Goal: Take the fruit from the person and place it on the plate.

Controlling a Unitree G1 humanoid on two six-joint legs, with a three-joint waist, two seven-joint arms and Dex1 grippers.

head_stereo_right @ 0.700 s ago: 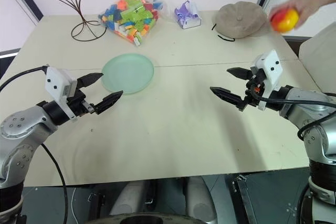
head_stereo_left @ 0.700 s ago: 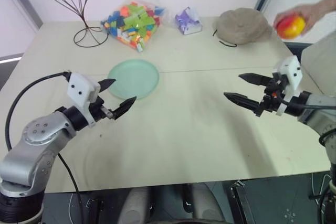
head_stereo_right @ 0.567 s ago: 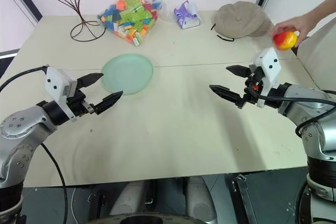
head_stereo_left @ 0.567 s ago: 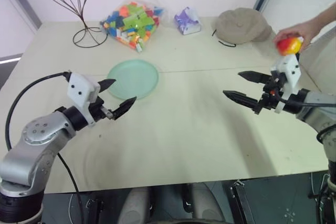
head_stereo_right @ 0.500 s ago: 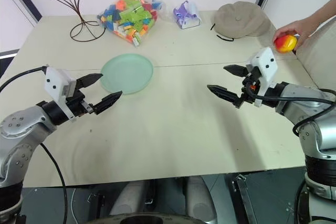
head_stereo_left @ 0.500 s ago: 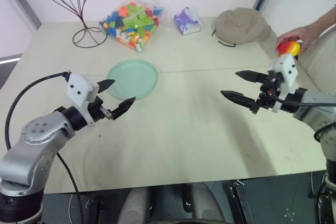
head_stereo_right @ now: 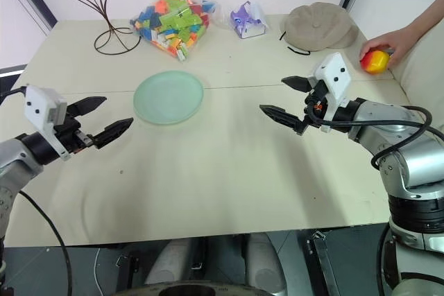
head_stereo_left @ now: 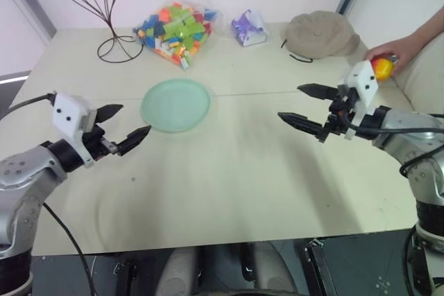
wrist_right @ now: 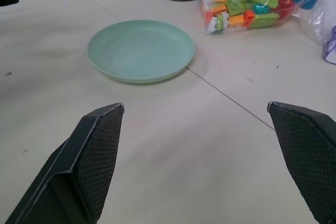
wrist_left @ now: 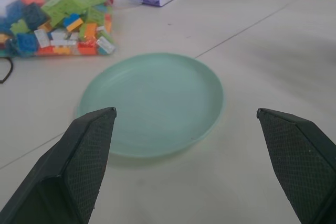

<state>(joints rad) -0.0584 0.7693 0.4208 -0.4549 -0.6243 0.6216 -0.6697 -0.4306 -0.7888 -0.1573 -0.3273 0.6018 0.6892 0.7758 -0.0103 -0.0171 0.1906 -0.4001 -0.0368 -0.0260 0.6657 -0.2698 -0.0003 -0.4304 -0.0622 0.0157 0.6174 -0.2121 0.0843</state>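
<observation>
1. The desk [head_stereo_right: 229, 171] has a pale cream top, with a thin seam line running across it under the plate.
2. The plate [head_stereo_right: 168, 97], flat and mint green, lies on the desk and serves as the landmark.
3. Behind the plate sits a clear bag of coloured bricks [head_stereo_right: 173, 22].
4. Left of that bag, well behind the plate, stands a dark wire stand [head_stereo_right: 111, 38].
5. Right of the bag lies a small purple-and-white packet [head_stereo_right: 248, 19].
6. Far right of the plate, at the back, rests a tan cloth cap [head_stereo_right: 320, 27].
7. The fruit [head_stereo_right: 374, 61] sits at the desk's far right edge under a person's hand [head_stereo_right: 395, 38].
</observation>
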